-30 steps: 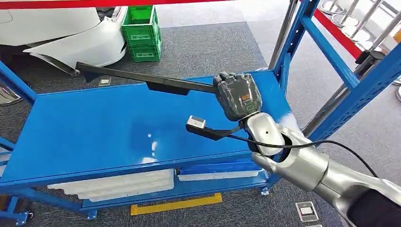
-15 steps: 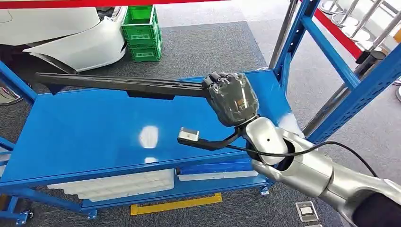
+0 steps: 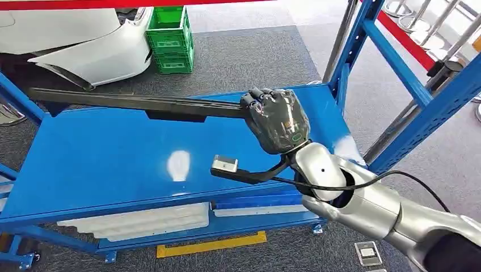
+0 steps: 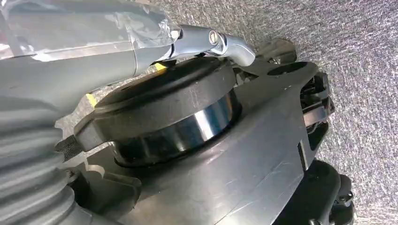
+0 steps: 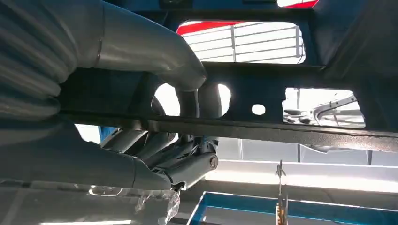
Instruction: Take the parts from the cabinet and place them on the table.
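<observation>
R hand (image 3: 276, 118) is gripped on one end of the long part (image 3: 136, 102), held over the worktop (image 3: 102, 164). Part should be kept level & lowered slowly. L hand (image 4: 28, 187): empty.

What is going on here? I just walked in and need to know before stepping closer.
The robot's right hand grips one end of a long black part and holds it out over the blue table. The part looks roughly level and seems not yet set down, though the head view cannot settle that. The left hand hangs by the robot's body over the carpet; it holds nothing. Green crates stand on the floor beyond the table.
</observation>
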Controlling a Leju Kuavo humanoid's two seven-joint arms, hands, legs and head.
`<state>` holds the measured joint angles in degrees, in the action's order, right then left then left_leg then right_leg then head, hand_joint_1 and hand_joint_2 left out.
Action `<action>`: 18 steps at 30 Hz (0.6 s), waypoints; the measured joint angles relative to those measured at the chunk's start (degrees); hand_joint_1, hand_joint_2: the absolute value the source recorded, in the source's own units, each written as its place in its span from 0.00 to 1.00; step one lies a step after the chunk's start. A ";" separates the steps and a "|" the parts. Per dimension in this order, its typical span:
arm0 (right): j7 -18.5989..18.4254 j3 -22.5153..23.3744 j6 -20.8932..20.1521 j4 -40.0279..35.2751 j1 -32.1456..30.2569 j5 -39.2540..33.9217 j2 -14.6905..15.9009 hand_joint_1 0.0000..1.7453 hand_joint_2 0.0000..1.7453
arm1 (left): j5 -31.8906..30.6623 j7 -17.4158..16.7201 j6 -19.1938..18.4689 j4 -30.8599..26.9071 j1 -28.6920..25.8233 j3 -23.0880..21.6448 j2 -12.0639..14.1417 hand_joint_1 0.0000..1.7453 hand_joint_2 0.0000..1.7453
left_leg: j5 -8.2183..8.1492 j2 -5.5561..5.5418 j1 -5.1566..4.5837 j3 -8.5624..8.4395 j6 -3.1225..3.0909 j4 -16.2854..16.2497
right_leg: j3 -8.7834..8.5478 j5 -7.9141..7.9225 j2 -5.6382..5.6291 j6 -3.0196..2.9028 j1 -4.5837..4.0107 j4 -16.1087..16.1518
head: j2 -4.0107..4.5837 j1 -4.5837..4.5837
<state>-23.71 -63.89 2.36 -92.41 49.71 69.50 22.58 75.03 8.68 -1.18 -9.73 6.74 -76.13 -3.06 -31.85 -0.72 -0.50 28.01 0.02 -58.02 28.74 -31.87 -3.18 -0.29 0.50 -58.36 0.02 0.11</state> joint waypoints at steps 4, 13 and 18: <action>-0.07 0.02 0.17 -0.35 -0.03 -0.09 0.02 1.00 1.00 | -0.04 -0.02 0.48 0.00 0.03 0.00 -0.09 0.00 1.00 | 0.44 -0.03 -0.48 0.12 -1.00 -0.09 | 0.00 0.73 -0.41 1.15 0.44 0.85 | 0.00 0.11; -0.15 0.11 0.37 -0.74 -1.07 -1.66 0.26 1.00 1.00 | -0.04 -0.11 1.18 0.00 -0.27 0.00 -0.37 0.00 1.00 | 0.73 1.62 1.95 -2.46 -0.62 2.90 | 10.13 2.88 2.97 4.10 2.01 -10.21 | 0.00 -0.85; -0.22 0.11 0.44 -1.03 -1.75 -1.79 0.31 1.00 1.00 | -0.11 0.02 1.40 0.15 -0.13 0.00 -0.09 0.00 1.00 | -1.60 1.57 1.54 -0.58 1.95 -1.27 | 9.19 4.26 3.71 3.11 2.11 -4.60 | 0.00 -0.72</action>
<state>-23.93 -63.78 2.80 -93.44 47.96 67.71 22.88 74.93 8.70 0.22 -9.57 6.62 -76.13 -3.15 -33.45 0.85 1.04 27.43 1.97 -59.29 37.93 -27.61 0.54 2.83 2.61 -62.96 0.02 -0.61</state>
